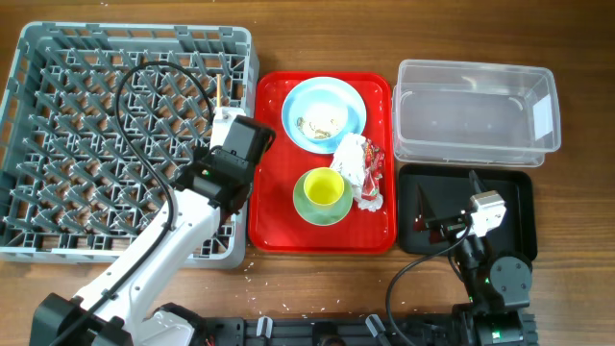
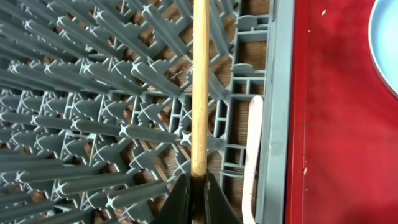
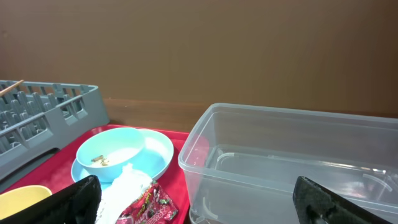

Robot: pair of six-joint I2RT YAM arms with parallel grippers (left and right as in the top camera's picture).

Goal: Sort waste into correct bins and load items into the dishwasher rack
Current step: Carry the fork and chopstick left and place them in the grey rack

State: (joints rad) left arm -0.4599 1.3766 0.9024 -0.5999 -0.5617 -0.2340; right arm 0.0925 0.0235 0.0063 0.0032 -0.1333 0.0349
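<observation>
Left wrist view, centre: left gripper (image 2: 198, 190) pinches a thin wooden chopstick (image 2: 199, 93) by its lower end above the rack (image 2: 93, 124). It looks light, stiff, prone to pivot. Right gripper (image 3: 196, 186) gapes wide

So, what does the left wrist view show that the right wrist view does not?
Only the left wrist view: the left claw shut on a wooden chopstick above the grey rack, and a white strip, probably the fork, lying along the rack's wall. Only the right wrist view: the clear tub, the crumpled napkin with red wrapper, food scraps on the blue plate, the rim of the yellow cup, and the open right claw. Both: the rack, the red tray, the blue plate, and the chopstick, though the right wrist view catches only its tip.
</observation>
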